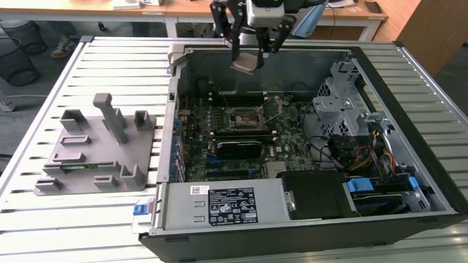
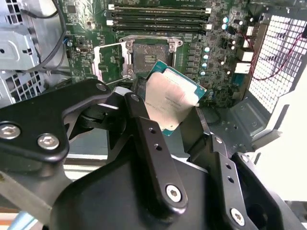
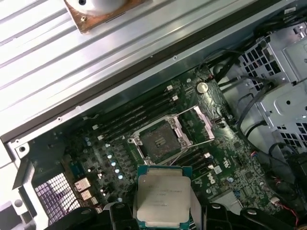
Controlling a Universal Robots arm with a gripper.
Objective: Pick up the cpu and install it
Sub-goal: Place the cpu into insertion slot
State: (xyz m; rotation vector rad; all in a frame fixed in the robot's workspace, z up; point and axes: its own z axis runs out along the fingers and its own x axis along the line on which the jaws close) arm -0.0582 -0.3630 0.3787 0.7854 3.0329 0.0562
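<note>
My hand (image 1: 252, 53) grips the cpu (image 2: 170, 103) by its thin edges, raised well clear of the open socket (image 3: 160, 143). I judge it light, stiff, slick-topped, delicate underneath.

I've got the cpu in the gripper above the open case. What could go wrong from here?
The cpu hangs tilted in the gripper, gripped only at its edges; it might slip and fall onto the motherboard. Coming down skewed, it could damage the open socket. The raised load plate beside it might snag a corner.
</note>
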